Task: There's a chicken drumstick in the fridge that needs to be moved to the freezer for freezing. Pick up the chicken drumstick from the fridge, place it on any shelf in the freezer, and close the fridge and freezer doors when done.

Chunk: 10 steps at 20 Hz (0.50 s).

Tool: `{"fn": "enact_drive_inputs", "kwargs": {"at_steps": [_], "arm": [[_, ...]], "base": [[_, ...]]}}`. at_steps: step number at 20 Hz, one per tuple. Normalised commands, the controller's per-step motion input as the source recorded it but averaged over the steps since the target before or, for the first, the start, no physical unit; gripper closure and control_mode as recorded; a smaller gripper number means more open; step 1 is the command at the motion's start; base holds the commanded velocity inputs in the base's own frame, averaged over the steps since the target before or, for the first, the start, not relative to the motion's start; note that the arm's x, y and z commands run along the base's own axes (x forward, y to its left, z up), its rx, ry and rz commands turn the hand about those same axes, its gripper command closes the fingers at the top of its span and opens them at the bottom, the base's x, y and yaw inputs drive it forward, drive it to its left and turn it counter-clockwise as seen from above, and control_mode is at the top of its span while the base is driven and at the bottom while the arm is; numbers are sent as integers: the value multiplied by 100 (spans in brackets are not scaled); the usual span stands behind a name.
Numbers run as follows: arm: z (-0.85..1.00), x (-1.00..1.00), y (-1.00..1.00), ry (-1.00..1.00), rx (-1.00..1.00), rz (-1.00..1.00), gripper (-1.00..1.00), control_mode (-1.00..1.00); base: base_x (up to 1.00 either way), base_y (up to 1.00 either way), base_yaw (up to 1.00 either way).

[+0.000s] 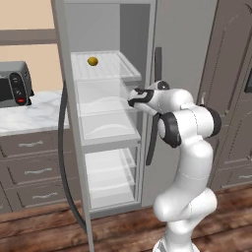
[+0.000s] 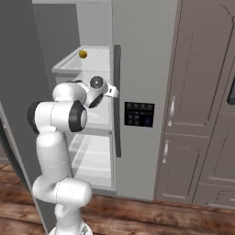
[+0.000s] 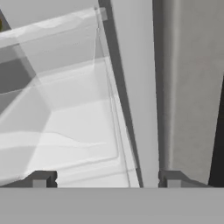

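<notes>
One arm, jaws wide, at the open fridge; no drumstick in hand

Starting at 9 o'clock in the left base view, the tall flat grey fridge door [image 1: 59,59] stands swung out on its long dark curved handle [image 1: 62,147], leaving the grey glass-shelved fridge [image 1: 133,29] open for reaching in. A small round yellow ball [image 1: 92,61] sits on the top clear glass shelf [image 1: 106,71], at 11 o'clock from the white arm's two-finger gripper [image 1: 131,100]. The gripper hovers at the compartment's right-hand edge in front of a clear plastic drawer [image 1: 106,125], its jaws spread wide with nothing between them, probably ready to grip the closed door's handle. Where the chicken drumstick lies cannot be told from here. At 3 o'clock the second flat grey door [image 1: 182,49] is closed, so the freezer likely needs opening before any transfer.
</notes>
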Motion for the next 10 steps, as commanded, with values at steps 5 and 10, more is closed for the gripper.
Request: {"fn": "enact_drive_inputs", "kwargs": {"at_steps": [5,10], "arm": [[3,-15,-3,-5,0,0,-100,-100],[49,-89,0,-28,-1,0,-100,-100]], "base": [[0,0,0],[0,0,0]]}}
